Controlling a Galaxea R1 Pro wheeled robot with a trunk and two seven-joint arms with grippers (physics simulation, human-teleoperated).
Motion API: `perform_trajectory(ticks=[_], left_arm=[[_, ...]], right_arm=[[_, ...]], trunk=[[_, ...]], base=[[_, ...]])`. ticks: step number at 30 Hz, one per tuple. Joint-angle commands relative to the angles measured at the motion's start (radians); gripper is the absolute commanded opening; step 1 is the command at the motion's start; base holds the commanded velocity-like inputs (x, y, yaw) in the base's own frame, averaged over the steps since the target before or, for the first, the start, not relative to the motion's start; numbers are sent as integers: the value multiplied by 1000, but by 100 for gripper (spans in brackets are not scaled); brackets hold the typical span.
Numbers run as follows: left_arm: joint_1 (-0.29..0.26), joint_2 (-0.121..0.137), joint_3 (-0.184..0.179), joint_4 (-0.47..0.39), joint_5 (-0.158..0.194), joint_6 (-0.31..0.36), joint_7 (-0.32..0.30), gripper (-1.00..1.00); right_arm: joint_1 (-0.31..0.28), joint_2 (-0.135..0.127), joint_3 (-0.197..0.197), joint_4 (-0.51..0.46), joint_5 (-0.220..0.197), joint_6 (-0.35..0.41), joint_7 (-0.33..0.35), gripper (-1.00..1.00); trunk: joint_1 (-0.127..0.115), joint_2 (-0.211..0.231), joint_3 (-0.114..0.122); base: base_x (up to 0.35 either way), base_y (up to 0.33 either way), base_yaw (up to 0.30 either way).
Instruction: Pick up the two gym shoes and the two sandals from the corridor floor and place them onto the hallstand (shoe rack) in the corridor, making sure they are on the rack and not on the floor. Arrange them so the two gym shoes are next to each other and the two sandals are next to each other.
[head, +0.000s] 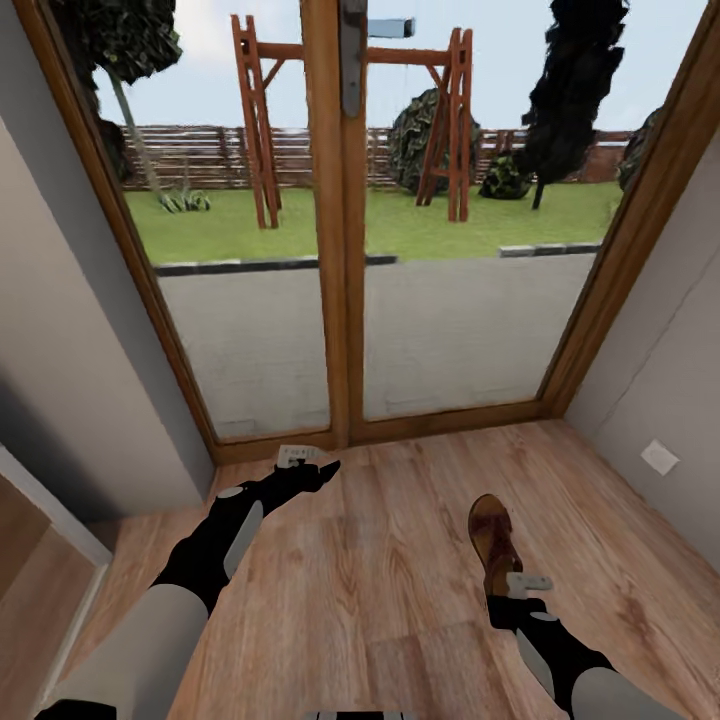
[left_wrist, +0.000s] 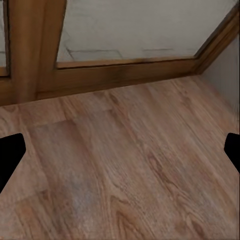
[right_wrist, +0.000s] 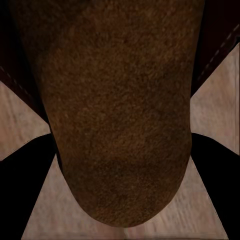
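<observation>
1. a brown sandal (head: 493, 545) is held in the right gripper above the wood floor (head: 380, 580), toe pointing at the glass door (head: 340, 300).
2. the right gripper (head: 527, 583) is at the sandal's heel; its fingers (right_wrist: 30, 185) grip the sole.
3. the left gripper (head: 300, 458) hovers near the door frame, jaws spread, holding nothing.

Rendered scene, evenly and brightly lit. Daylight enters through the glazed doors (head: 340, 250) at the far end; the garden beyond is bright and slightly soft. The left wall (head: 70, 380) carries a dim shadow near its base. The corridor floor (head: 380, 590) shows no glare. Wide-angle distortion splays the door frame outward. In the right wrist view, the sandal (right_wrist: 120, 110) is very close and blurred, grainy.
</observation>
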Motion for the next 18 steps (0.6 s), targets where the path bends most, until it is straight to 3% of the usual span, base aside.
perform_trajectory(ticks=[1,8,18], left_arm=[[0,0,0,-1,10,9,-1,100],[0,0,1,-2,11,9,-1,100],[0,1,1,-3,11,9,-1,100]], right_arm=[[0,1,-7,-2,3,4,0,-100],[0,1,-7,-2,3,4,0,-100],[0,1,-7,-2,3,4,0,-100]], trunk=[[-1,0,3],[-4,2,30],[-4,2,30]], base=[[0,0,-297],[0,0,-297],[0,0,-297]])
